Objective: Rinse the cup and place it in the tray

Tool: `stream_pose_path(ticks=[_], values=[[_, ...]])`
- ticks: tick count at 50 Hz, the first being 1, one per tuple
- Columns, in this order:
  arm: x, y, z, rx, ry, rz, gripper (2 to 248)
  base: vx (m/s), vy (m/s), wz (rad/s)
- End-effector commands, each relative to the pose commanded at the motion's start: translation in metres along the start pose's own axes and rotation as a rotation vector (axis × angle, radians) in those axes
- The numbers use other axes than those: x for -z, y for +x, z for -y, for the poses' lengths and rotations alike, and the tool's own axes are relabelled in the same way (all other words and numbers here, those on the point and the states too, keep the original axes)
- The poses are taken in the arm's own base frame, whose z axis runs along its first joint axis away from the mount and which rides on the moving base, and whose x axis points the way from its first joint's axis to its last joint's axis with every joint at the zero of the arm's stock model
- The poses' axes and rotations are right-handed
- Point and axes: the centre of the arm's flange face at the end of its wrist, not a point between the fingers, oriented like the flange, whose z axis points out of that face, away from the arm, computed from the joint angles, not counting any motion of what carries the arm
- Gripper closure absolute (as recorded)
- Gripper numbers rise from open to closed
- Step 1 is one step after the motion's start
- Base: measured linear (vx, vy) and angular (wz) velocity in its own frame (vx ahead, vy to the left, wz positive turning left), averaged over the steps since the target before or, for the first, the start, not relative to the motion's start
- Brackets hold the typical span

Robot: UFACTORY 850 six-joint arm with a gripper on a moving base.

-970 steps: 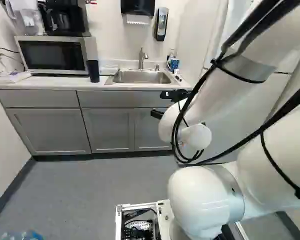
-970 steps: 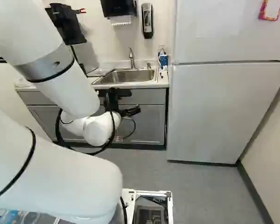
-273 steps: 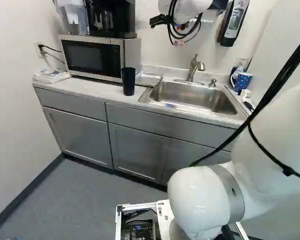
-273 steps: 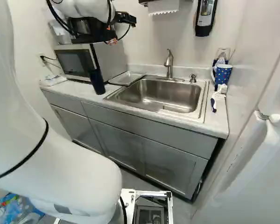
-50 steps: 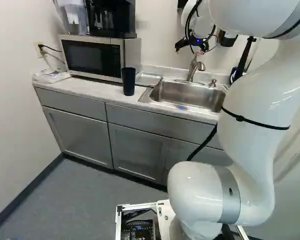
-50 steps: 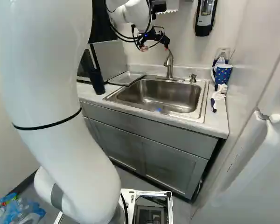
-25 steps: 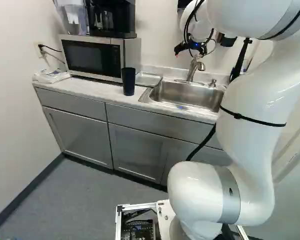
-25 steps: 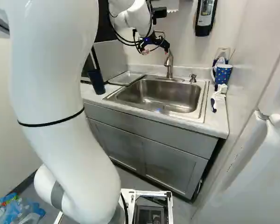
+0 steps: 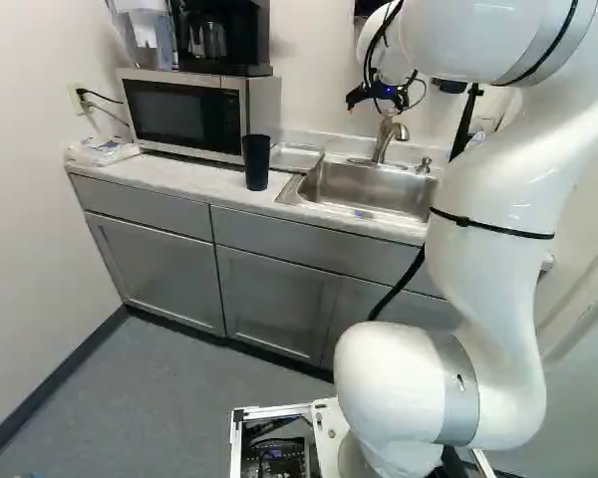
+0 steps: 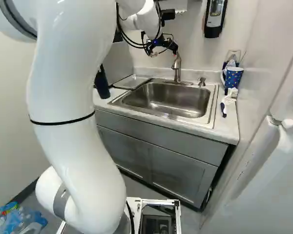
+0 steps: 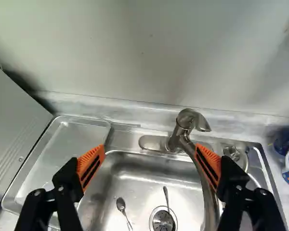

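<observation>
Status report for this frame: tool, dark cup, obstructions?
Tool open, empty, above the sink. Dark cup upright on counter, near tray. Faucet close by one finger, possibly in the way.

Area type: small kitchen, possibly a workplace break room. From where I stood, the identifying fixtures were as follows. A metal sink (image 10: 158,100) with a curved faucet (image 10: 177,69) was set into a pale countertop (image 9: 179,179). Gray cabinets (image 9: 145,264) were fitted below. A microwave (image 9: 174,115) was placed on the countertop, with a coffee maker (image 9: 214,40) on top of it. A spoon (image 11: 121,204) lay in the basin. The dispenser (image 10: 215,17) mounted on the wall was consistent with a shared facility rather than a home.
</observation>
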Motion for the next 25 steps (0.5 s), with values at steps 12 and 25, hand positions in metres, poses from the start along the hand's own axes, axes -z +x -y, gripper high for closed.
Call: stream_pose_path(ticks=[12, 25], values=[[-0.011, 0.006, -0.005, -0.004, -0.006, -0.005, 3, 0.0, 0.0, 0.0], [-0.023, 0.013, -0.01, -0.009, -0.012, -0.013, 3, 0.0, 0.0, 0.0]])
